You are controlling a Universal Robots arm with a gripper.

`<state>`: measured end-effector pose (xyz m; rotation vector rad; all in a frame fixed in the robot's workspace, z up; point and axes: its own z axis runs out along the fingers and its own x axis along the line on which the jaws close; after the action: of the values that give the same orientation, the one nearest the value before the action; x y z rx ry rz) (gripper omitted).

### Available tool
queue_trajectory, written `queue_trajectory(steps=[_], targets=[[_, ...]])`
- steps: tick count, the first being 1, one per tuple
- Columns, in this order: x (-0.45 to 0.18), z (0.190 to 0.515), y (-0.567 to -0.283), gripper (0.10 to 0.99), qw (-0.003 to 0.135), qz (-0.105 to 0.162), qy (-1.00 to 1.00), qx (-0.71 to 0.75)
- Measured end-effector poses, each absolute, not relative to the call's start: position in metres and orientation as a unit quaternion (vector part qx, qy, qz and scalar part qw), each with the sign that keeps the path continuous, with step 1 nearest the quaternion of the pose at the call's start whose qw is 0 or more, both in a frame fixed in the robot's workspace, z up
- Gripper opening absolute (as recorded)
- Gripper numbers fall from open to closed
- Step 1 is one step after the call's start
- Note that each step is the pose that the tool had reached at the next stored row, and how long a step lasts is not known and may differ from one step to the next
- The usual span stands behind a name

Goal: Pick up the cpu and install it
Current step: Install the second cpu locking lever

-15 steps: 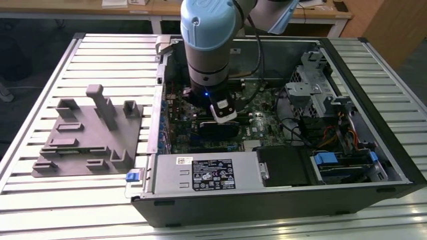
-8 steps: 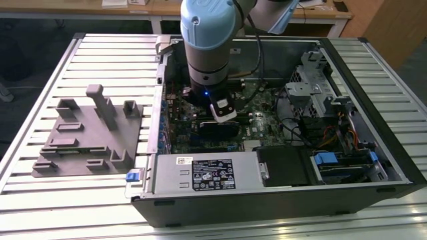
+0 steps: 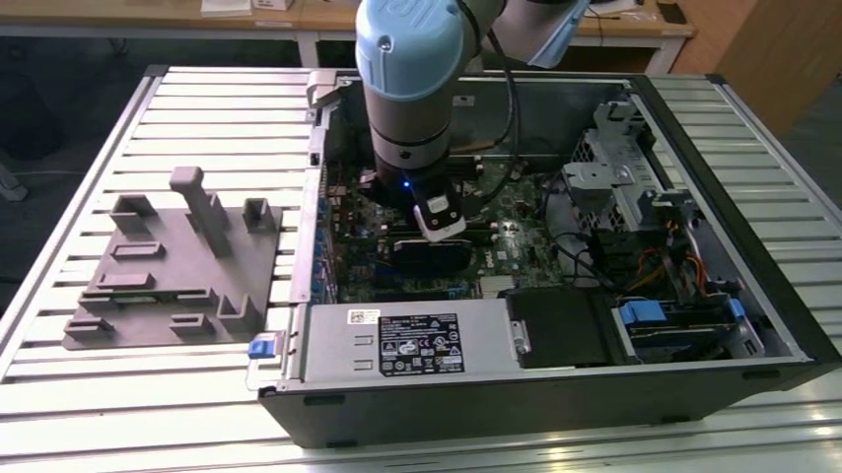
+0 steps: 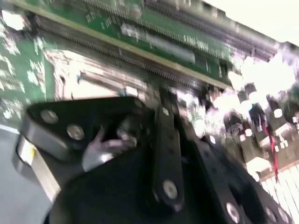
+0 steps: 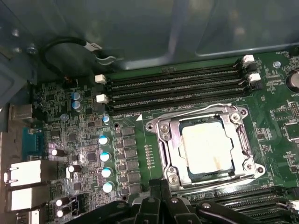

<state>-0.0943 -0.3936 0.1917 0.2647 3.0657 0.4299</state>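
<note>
cpu (image 5: 207, 148) flat in socket (image 5: 164, 140), edges aligned

Pretty cramped in the open black computer case (image 3: 684, 389). The pale blue robot arm (image 3: 410, 89) comes straight down over the green motherboard (image 3: 520, 251), boxed in by the grey metal drive cage (image 3: 618, 177) on the exterior view's right and the silver power supply box (image 3: 408, 340) nearer the camera. In the first wrist view, the square metal-framed socket (image 5: 164, 140) sits uncovered beside the black memory slots (image 5: 173, 86). Outside, the ribbed aluminium tabletop (image 3: 197, 99) has room around the grey plastic fixture (image 3: 177, 271).
</note>
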Motion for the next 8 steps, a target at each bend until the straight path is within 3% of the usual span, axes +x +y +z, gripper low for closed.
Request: queue_trajectory(steps=[8], targets=[[-0.0953, 0.1913, -0.3937, 0.106, 0.018, 0.135, 0.987, 0.085]])
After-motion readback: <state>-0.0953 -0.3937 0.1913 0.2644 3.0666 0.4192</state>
